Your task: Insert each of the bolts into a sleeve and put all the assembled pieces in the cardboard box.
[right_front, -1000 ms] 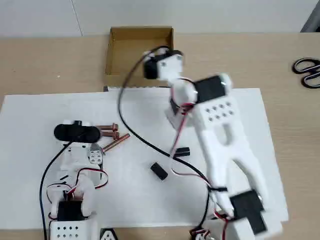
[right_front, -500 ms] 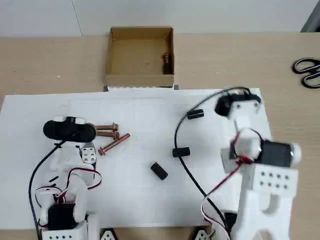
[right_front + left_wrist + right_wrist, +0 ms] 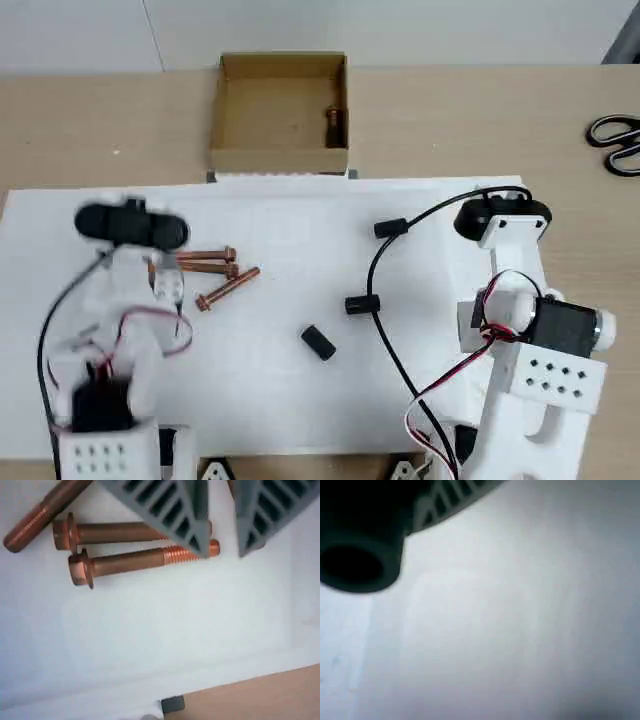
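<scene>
The left gripper [image 3: 222,550] is held low over the white sheet [image 3: 165,630], its jaws set apart with nothing clamped between them. Three copper bolts are laid just beside it, two roughly parallel and the third at a slant to them. The nearest bolt [image 3: 135,562] is placed with its threaded end under the tip of one jaw and its flanged head pointing away from the gripper; whether metal and jaw touch cannot be told. Its long axis appears to run along the line in which the jaws close, not across it, so a wrist turn or a shift over the shank is judged necessary before a grasp. The second bolt [image 3: 120,531] is just beyond, the third bolt [image 3: 45,512] farther off.

The right gripper [image 3: 500,222] is well apart from the bolts, so the left is nearer; whether it is parted or closed cannot be told. A black sleeve [image 3: 357,565] is seen near it. The cardboard box [image 3: 280,160] is well beyond both grippers, with one assembled piece [image 3: 335,122] inside.
</scene>
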### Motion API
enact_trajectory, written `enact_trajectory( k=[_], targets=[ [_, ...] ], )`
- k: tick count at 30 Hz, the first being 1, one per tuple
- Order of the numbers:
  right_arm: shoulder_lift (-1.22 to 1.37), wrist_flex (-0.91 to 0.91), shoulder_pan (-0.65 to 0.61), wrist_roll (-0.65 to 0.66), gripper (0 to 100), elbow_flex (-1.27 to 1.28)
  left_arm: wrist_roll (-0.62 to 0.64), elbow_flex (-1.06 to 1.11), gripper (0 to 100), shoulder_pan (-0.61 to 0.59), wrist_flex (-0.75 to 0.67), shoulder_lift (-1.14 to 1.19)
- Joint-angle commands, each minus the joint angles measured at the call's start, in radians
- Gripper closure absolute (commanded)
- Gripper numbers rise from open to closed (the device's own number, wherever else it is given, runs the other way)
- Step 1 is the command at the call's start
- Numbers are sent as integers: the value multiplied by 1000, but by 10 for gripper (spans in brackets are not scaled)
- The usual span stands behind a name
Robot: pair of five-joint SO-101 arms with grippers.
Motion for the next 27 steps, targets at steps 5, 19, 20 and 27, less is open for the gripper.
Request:
enact_trajectory(
  k=[5,19,20,27],
  targets=[
    [-22,-19,10,-26,995,-9,-31,-443,960,0,167,499],
    [-18,-21,10,-20,995,-11,-615,-699,960,95,394,987],
    [-18,-21,10,-20,995,-11,-683,-699,960,107,414,993],
    [-22,-21,8,-20,995,-11,-1046,-697,959,130,440,1005]
  ],
)
